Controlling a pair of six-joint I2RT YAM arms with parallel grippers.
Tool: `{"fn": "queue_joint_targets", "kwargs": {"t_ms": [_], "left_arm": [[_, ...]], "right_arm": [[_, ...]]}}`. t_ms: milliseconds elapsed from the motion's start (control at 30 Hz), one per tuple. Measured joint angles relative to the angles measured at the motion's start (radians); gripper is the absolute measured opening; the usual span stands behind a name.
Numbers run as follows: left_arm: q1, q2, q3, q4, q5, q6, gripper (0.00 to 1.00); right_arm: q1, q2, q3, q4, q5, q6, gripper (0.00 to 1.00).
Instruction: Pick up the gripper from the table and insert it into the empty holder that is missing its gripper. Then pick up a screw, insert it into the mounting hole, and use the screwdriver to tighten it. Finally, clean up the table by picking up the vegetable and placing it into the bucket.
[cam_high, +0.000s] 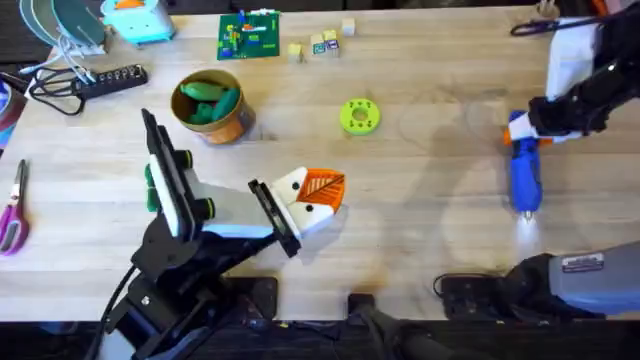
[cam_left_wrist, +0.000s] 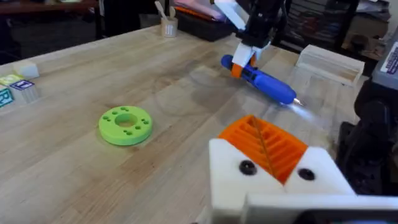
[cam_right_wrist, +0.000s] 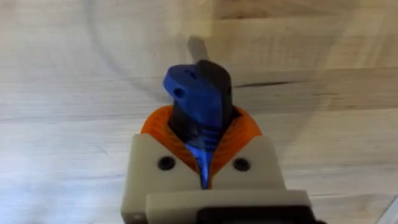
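Two grippers are in play: the right gripper (cam_right_wrist: 205, 163) pinches the screwdriver (cam_high: 524, 172) by its rear end at the far right, bit resting near the table (cam_high: 430, 240), while the left gripper (cam_left_wrist: 273, 165) sits pressed together at centre. A pinch this far back risks the screwdriver pivoting or slipping on lift. The vegetable (cam_high: 210, 100) still lies on the table, far left, partly hidden behind the left arm.

**Three camera views of one table**

The table (cam_high: 420, 200) is seen from above and behind the arm bases in the overhead view, looking down and forward, far enough off that most of its top is taken in. From the left wrist, the scene is viewed low and nearly level across the wood, with the left gripper (cam_left_wrist: 273, 165) close at the lower edge. From the right wrist, the wood is faced straight down at very close range. The screwdriver (cam_high: 523, 170) is shared by all three views, the green disc (cam_high: 360, 115) by two.
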Motion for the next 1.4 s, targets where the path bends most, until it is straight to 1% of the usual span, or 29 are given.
{"fn": "queue_joint_targets", "kwargs": {"t_ms": [100,333,567,700,800,900,1067,1133,1233,1300,1400], "left_arm": [[0.0,0.0,0.0,0.0,0.0,0.0,0.005],[0.0,0.0,0.0,0.0,0.0,0.0,0.005],[0.0,0.0,0.0,0.0,0.0,0.0,0.005],[0.0,0.0,0.0,0.0,0.0,0.0,0.005],[0.0,0.0,0.0,0.0,0.0,0.0,0.005],[0.0,0.0,0.0,0.0,0.0,0.001,0.005],[0.0,0.0,0.0,0.0,0.0,0.012,0.005],[0.0,0.0,0.0,0.0,0.0,0.016,0.005],[0.0,0.0,0.0,0.0,0.0,0.016,0.005],[0.0,0.0,0.0,0.0,0.0,0.016,0.005],[0.0,0.0,0.0,0.0,0.0,0.016,0.005]], "right_arm": [[0.0,-0.066,0.02,0.026,-0.004,0.029,0.023],[0.0,-0.305,0.027,0.112,-0.007,0.112,0.023],[0.0,-0.533,0.027,0.203,-0.01,0.155,0.023],[0.02,-0.646,0.027,0.284,-0.017,0.189,0.023],[0.078,-0.716,0.027,0.36,-0.068,0.2,0.023],[0.162,-0.76,0.028,0.412,-0.122,0.208,0.023],[0.325,-0.775,0.028,0.452,-0.184,0.215,0.023],[0.387,-0.774,0.018,0.519,-0.21,0.217,0.023],[0.483,-0.783,-0.043,0.678,-0.24,0.229,0.023],[0.524,-0.8,-0.107,0.779,-0.254,0.255,0.023],[0.559,-0.832,-0.214,0.907,-0.262,0.312,0.023]]}}
